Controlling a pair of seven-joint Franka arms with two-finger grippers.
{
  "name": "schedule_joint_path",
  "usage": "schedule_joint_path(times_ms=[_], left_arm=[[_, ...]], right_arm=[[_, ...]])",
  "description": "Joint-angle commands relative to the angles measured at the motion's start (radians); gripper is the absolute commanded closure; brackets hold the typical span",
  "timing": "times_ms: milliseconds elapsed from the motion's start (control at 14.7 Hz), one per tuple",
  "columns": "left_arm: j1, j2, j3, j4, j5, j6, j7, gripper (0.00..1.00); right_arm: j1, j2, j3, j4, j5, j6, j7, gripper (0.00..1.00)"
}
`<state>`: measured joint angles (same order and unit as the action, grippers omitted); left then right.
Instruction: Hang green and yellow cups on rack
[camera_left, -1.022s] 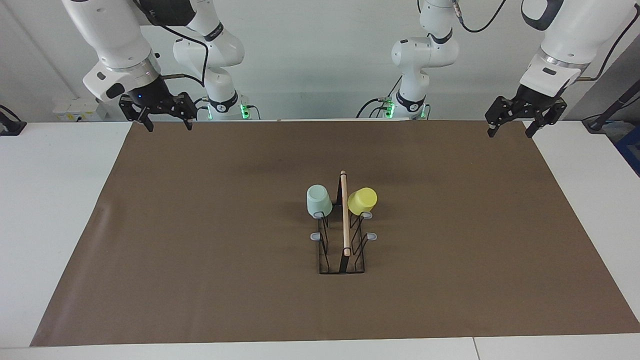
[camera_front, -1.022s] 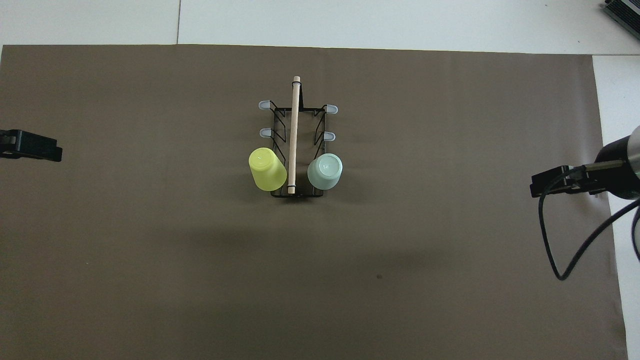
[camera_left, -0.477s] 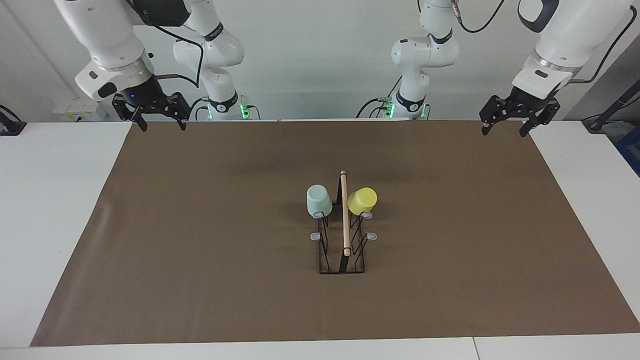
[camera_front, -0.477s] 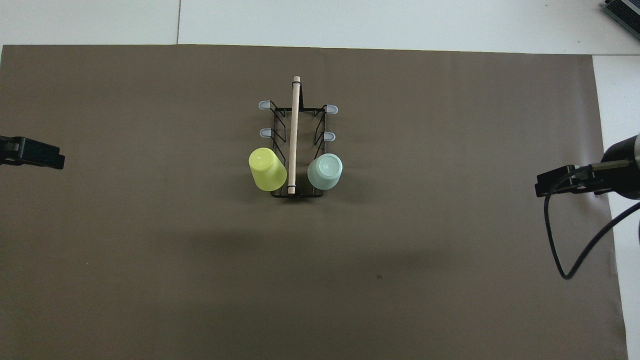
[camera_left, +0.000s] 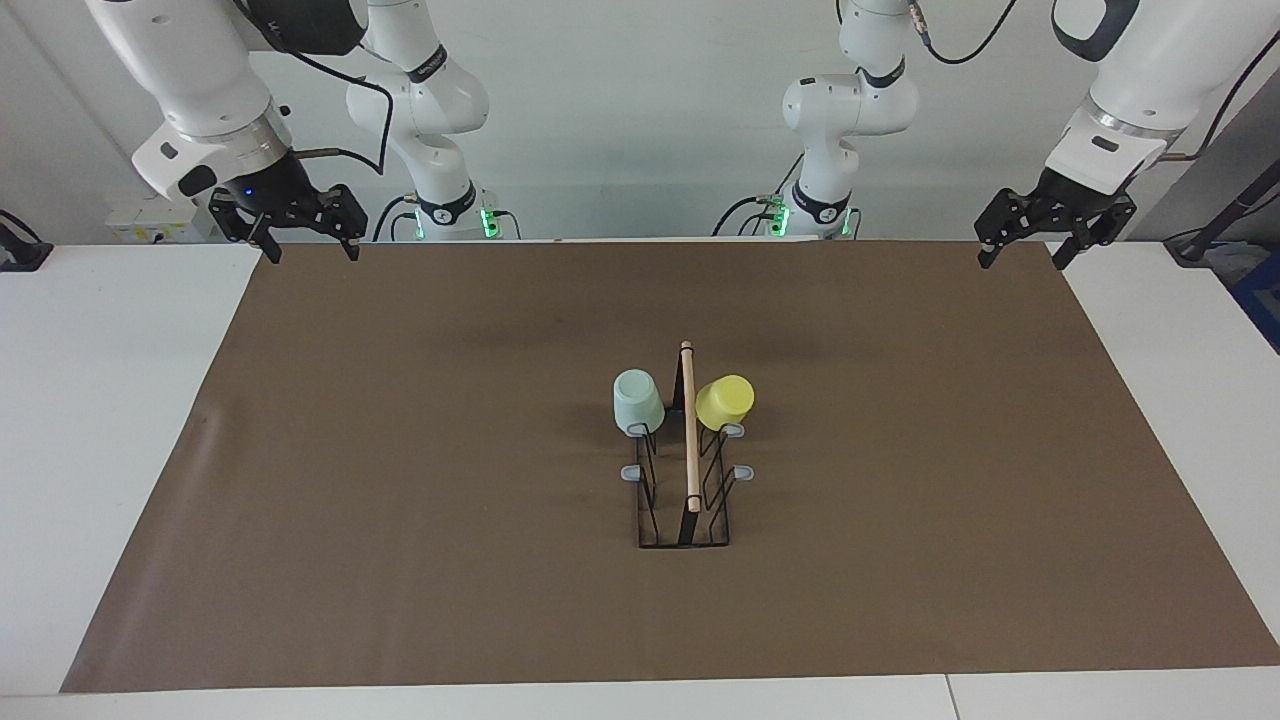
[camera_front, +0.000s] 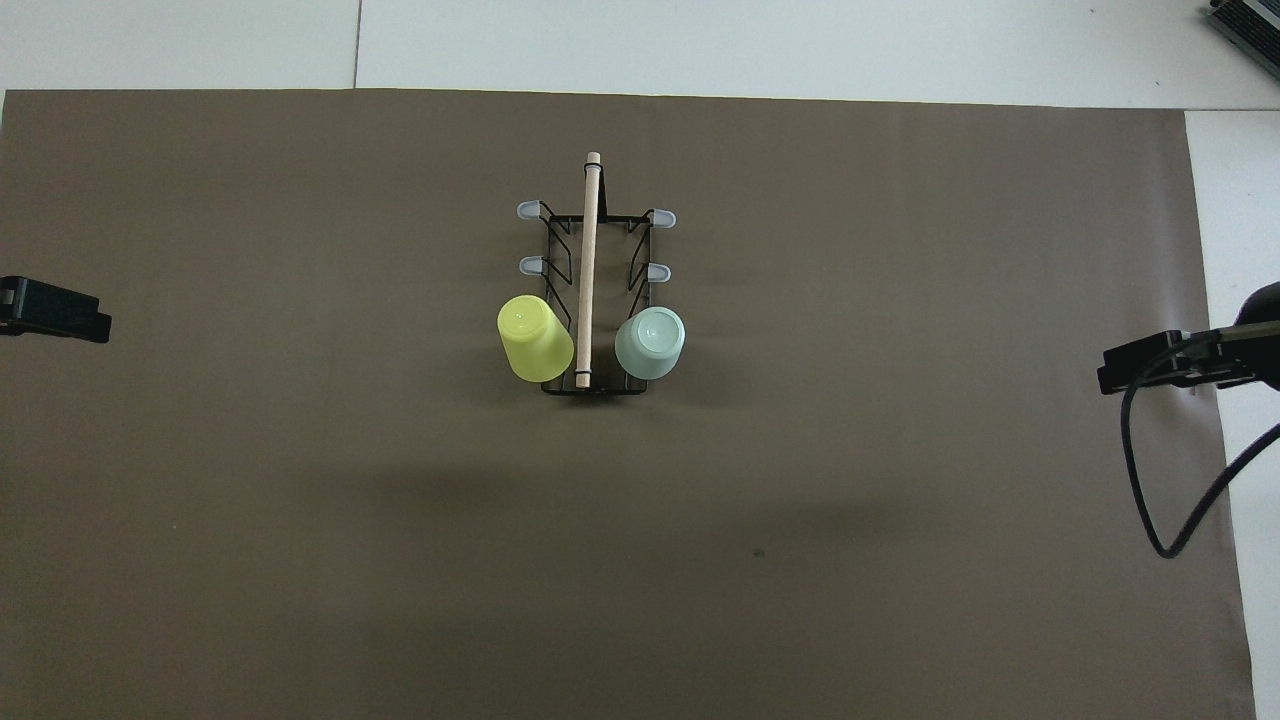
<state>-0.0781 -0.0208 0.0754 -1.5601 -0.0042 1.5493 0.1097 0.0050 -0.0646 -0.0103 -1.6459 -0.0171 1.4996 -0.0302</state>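
The only obstacle on the tabletop (camera_left: 400, 500) is the rack (camera_left: 684, 500) at mid-mat, with the green cup (camera_left: 636, 400) and yellow cup (camera_left: 725, 401) hung on its two prongs nearest the robots. Four prongs stand bare, open to approach from above and either side. The left tool (camera_left: 1025, 251) and right tool (camera_left: 308, 243) hang with fingers spread over the mat's side edges, well apart from the rack.

Robotics lab: 4 white arms (camera_left: 215, 90), brown mat (camera_left: 400, 450), bare white table (camera_left: 90, 400), plain wall.
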Motion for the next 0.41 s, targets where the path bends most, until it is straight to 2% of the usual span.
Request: schedule_joint_path(times_ms=[0,136,341], left_arm=[[-0.008,-0.013,0.011,0.003,-0.017,-0.029,0.008,0.0],[-0.008,-0.013,0.01,-0.003,-0.017,-0.023,0.01,0.0],[-0.008,-0.013,0.009,-0.003,-0.017,-0.017,0.005,0.0]], right_arm=[[-0.008,-0.014,0.006,0.013,0.032,-0.019,0.006,0.0],[-0.01,-0.001,0.004,0.041,0.045,-0.058,0.007,0.0],[-0.008,0.0,0.004,0.04,0.042,-0.048,0.009,0.0]])
